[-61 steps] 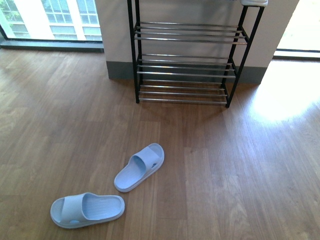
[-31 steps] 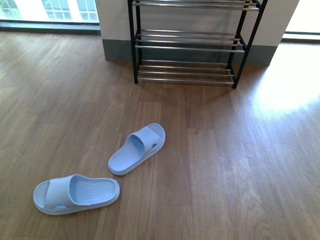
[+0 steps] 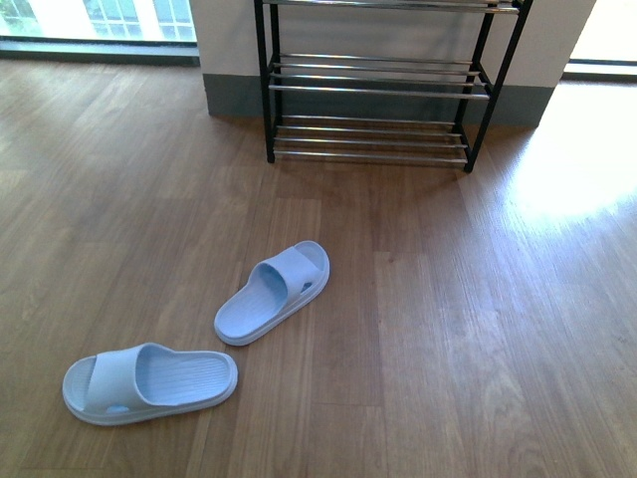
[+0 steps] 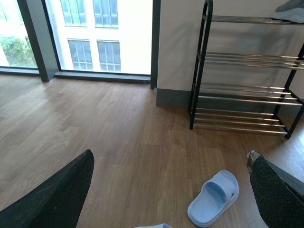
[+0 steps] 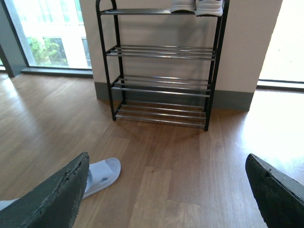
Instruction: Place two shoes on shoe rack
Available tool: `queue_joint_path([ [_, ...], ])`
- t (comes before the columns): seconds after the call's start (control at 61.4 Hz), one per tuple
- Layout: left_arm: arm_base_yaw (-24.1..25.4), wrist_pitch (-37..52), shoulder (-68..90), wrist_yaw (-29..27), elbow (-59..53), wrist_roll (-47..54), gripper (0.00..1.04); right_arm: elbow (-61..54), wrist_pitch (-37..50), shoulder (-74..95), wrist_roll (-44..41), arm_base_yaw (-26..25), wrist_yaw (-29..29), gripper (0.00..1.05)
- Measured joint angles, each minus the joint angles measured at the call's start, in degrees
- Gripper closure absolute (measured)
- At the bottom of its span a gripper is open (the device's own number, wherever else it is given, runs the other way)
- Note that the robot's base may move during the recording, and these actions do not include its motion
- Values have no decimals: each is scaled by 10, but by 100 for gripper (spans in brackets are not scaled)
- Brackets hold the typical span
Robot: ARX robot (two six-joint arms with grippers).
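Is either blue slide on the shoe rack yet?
No, the near slide and the far slide both lie on the floor before the shoe rack.

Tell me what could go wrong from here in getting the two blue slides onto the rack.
1. The nearer pale blue rubber slide and the farther slide lie apart on the wooden floor, pointing different ways; one approach angle likely will not suit both.
2. The black-framed shoe rack has tiers of spaced chrome bars; a slide set crooked might slip between them.
3. Its top tier already holds grey-white shoes, leaving less room there.
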Motion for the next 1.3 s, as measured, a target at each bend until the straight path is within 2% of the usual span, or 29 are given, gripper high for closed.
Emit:
queue_joint_path([
  [1.205,0,0,0,-2,0,0,9,0,0,0,0,0,-1,9],
  [1.254,0,0,0,-1,0,0,9,2,-9,7,1,16,56,9],
  [1.286,0,0,0,-1,0,0,9,3,-23,24,5,47,145,9],
  [1.302,0,0,0,-2,0,0,9,3,-24,33,4,57,171,9],
])
